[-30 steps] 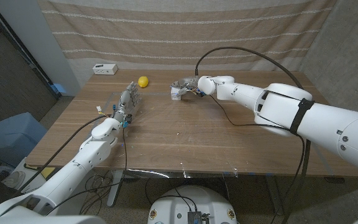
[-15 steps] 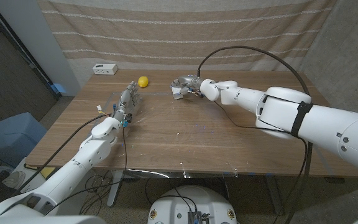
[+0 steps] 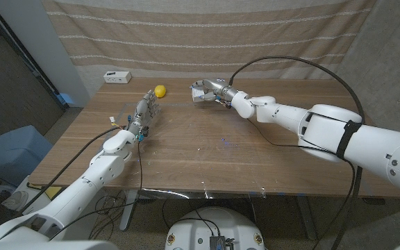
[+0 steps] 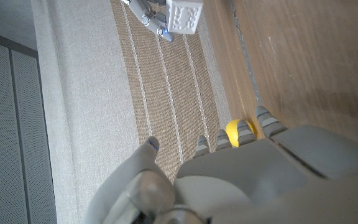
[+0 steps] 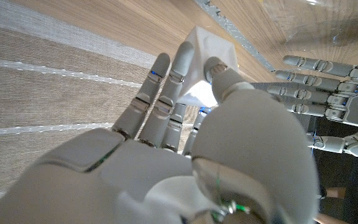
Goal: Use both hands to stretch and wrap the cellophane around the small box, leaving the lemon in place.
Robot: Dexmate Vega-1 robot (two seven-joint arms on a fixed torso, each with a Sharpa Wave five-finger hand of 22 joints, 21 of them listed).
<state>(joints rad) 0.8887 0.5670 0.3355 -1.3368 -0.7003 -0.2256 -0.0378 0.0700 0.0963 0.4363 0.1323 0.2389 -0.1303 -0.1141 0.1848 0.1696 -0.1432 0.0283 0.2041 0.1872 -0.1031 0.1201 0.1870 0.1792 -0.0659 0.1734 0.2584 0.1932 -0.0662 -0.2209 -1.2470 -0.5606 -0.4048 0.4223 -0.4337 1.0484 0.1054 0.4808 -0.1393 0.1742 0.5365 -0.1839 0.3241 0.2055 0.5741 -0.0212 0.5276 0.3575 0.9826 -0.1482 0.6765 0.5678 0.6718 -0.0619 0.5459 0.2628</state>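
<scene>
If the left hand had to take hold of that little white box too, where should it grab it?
Probably by the face turned toward the left hand. The right hand holds the small box from its own side, above the table, fingers across the far faces. The flat side toward the lemon looks free, so come from there.

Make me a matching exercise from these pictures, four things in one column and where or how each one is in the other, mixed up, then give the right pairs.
Things
1. small box
2. lemon
3. left hand
4. white device

States
A. on the table's far left corner
B. open, fingers stretched toward the lemon
C. held in the right hand
D. yellow, lying on the table beyond the left hand

Pairs: 1-C, 2-D, 3-B, 4-A
</scene>
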